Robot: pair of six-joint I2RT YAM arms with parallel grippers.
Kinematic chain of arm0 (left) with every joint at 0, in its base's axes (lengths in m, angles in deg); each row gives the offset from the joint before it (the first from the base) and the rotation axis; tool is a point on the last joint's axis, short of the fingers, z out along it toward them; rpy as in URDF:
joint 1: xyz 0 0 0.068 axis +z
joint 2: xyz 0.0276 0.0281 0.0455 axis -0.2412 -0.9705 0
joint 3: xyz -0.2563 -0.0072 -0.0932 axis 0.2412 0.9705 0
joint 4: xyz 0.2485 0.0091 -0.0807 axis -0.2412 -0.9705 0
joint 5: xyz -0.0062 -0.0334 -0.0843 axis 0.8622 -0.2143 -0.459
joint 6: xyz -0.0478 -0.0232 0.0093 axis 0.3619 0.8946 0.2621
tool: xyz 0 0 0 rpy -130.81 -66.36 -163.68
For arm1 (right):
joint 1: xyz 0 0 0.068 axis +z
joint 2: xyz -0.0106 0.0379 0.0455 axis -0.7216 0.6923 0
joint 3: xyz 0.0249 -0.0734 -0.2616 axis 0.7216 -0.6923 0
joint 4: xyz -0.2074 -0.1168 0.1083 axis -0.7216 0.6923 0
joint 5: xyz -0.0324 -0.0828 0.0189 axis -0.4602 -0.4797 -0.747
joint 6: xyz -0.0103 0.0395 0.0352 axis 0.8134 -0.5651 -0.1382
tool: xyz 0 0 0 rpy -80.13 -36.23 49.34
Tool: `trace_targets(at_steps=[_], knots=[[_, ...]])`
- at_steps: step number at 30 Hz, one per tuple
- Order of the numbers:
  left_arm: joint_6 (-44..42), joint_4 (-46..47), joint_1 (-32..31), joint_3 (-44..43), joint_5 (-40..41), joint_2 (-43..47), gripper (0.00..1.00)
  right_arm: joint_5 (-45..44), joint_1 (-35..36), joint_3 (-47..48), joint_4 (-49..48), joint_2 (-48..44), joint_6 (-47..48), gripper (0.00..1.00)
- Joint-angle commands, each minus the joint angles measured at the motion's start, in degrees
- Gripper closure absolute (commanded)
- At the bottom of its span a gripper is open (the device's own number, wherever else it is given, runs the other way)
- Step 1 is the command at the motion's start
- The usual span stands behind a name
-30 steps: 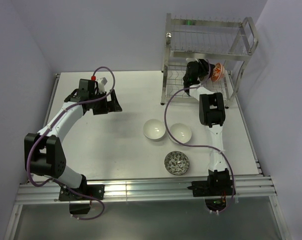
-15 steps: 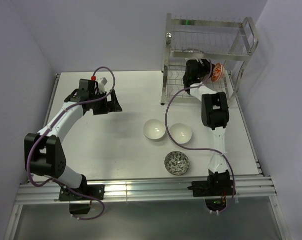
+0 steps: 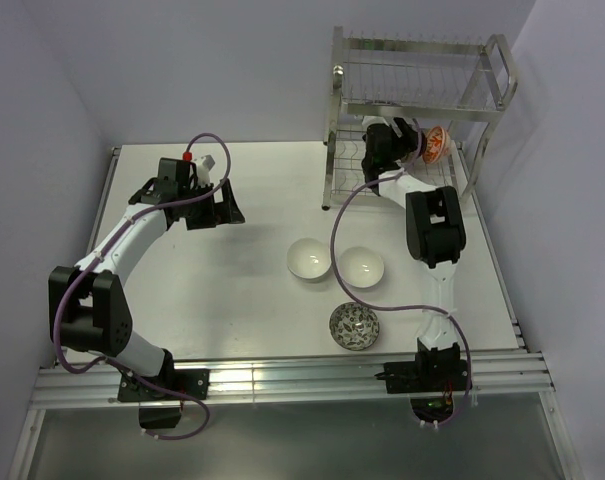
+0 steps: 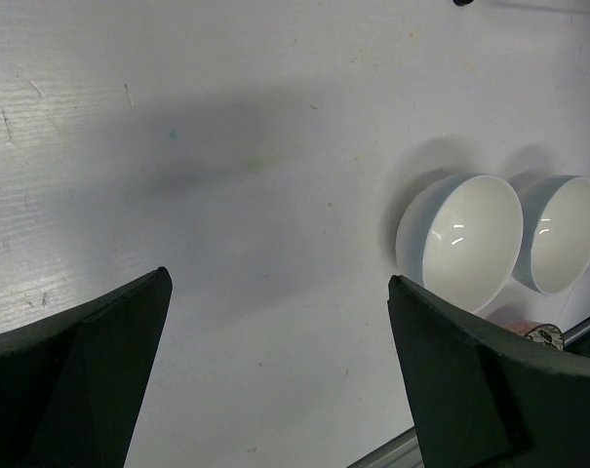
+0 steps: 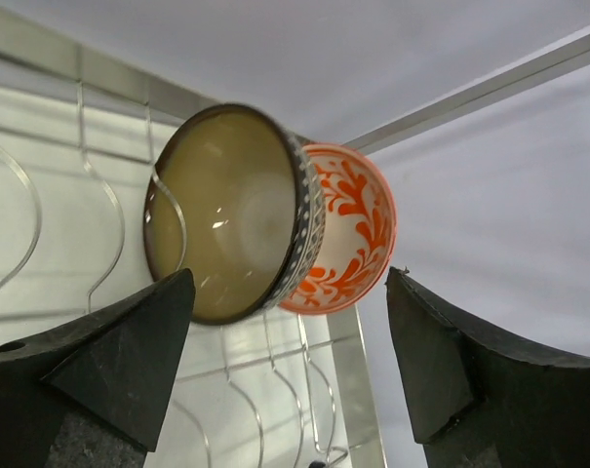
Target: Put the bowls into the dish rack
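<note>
The silver dish rack stands at the back right. An orange-red patterned bowl stands on edge in its lower tier. In the right wrist view it sits nested behind a dark brown bowl with a tan inside, both held in the curved wire slots. My right gripper is open and empty just in front of them, not touching. Two white bowls and a grey-white patterned bowl sit on the table. My left gripper is open and empty above the table.
The left wrist view shows the two white bowls side by side, to the right of the open fingers. The right arm's purple cable hangs beside the rack, over the table. Purple walls stand close on the left and right.
My right gripper has drawn back a little to the left, away from the bowls in the rack. The bowls and the left arm have not moved.
</note>
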Motion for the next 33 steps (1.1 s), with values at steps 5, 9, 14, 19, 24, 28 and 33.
trace_targets(at_steps=[5, 9, 14, 19, 24, 28, 33], knots=[[-1.29, 1.06, 0.28, -0.55, -0.65, 3.37, 0.00, 3.64, 0.70, -6.68, 3.54, -10.75, -5.94, 0.12], [-2.52, 0.63, 0.37, -0.72, -0.83, 3.55, 0.01, 6.27, 0.70, -9.94, 7.92, -14.10, -8.40, 0.11], [-3.40, 0.63, 0.20, -0.46, 0.05, 3.37, 0.00, 7.51, 1.06, -15.11, 8.29, -17.09, -9.73, 0.11], [-3.49, 0.45, 0.20, -0.55, 0.14, 3.46, 0.00, 8.38, 1.41, -18.72, 8.38, -19.46, -9.81, 0.11], [-4.11, 0.36, 0.11, -0.11, 0.05, 3.90, 0.00, 9.17, 1.58, -22.77, 8.64, -22.01, -9.99, 0.11], [-4.98, 1.32, -0.15, 0.86, 0.05, 5.30, 0.00, 9.17, 1.93, -25.76, 8.20, -24.56, -10.08, 0.11], [-6.12, 1.59, -1.12, 1.83, 0.58, 6.71, 0.01, 9.44, 2.11, -29.53, 9.08, -28.95, -11.31, 0.11]])
